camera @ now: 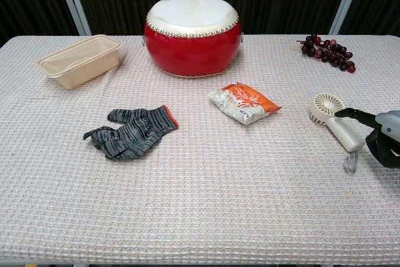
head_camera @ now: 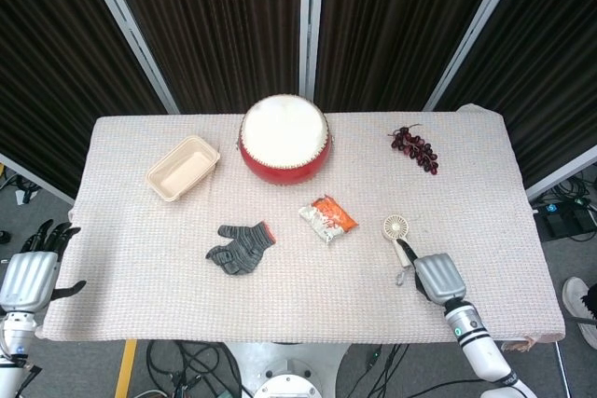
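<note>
Cream plastic handheld fan (camera: 335, 120) lies on the woven beige tablecloth (camera: 206, 204), well right of the red drum with the white skin (camera: 192, 29); our right hand (camera: 383, 136) sits just beside its handle, fingers curled but gripping nothing we can see. Our left hand (head_camera: 30, 272) hangs spread off the cloth's left edge

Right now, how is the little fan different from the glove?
The handheld fan is cream and hard, with a round head and a straight handle; the glove is grey and black knit with an orange cuff, lying limp and crumpled. The fan lies at the right robot hand, whose fingers curl by its handle; the glove lies alone left of the middle, far from either robot hand. Both lie flat on the tablecloth.
</note>
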`<move>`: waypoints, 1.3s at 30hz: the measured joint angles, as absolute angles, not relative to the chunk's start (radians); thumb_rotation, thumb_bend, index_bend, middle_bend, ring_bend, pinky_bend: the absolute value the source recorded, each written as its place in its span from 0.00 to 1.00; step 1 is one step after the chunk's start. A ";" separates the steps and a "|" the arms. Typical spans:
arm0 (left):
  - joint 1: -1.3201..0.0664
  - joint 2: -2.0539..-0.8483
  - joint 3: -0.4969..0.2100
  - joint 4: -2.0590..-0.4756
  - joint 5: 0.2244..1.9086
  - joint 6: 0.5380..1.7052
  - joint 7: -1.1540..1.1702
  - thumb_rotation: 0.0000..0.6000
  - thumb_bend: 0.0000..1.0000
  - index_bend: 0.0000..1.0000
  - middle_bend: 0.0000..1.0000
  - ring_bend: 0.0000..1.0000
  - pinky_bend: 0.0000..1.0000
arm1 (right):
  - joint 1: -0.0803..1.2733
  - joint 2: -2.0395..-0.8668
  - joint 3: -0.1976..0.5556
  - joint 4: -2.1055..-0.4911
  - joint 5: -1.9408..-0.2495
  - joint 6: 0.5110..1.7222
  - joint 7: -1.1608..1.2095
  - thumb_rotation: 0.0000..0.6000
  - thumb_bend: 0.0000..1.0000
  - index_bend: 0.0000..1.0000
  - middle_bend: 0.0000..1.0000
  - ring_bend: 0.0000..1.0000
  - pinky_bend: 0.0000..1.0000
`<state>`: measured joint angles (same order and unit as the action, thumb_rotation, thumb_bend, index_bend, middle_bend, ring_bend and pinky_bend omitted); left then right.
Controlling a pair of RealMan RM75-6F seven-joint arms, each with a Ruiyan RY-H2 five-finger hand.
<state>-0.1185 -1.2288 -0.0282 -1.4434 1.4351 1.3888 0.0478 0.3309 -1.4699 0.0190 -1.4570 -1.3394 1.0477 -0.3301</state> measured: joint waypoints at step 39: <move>-0.119 -1.232 -0.026 -1.441 1.432 1.383 0.054 1.00 0.00 0.16 0.11 0.03 0.21 | 0.333 -1.478 -0.003 -1.438 -1.313 1.042 -0.250 1.00 1.00 0.00 0.92 0.82 0.75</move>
<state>-0.1191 -1.2325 -0.0264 -1.4414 1.4321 1.3826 0.0540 0.3327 -1.4780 -0.0035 -1.4376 -1.3128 1.0418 -0.2501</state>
